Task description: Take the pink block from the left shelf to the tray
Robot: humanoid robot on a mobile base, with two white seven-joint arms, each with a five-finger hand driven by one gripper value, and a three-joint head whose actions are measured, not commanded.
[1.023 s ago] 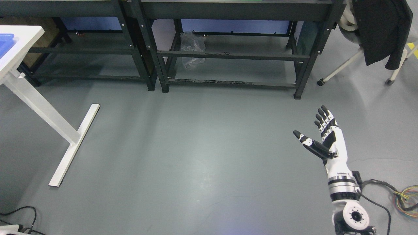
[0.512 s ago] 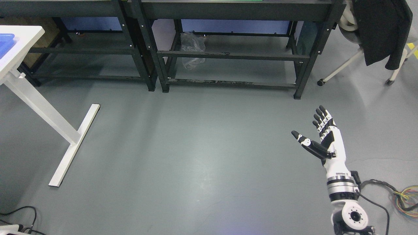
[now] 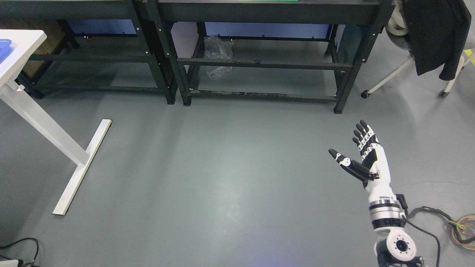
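My right hand [image 3: 350,142] hangs over the grey floor at the lower right, fingers spread and thumb out, holding nothing. No pink block shows anywhere in the head view. The left black shelf [image 3: 92,57] stands at the top left, and its lower levels look bare. A corner of a blue tray [image 3: 5,46] lies on the white table [image 3: 20,48] at the far left edge. My left arm is out of view.
A second black shelf [image 3: 265,63] stands at top centre with a crumpled clear plastic bag [image 3: 218,55] on its lower level. A chair with a dark coat [image 3: 434,33] is at the top right. Cables [image 3: 458,230] coil at the lower right. The table's white foot [image 3: 81,167] lies on the floor.
The whole picture has shifted slightly, so the camera has moved. My right hand keeps the same open pose and sits a little lower and to the left in the picture.
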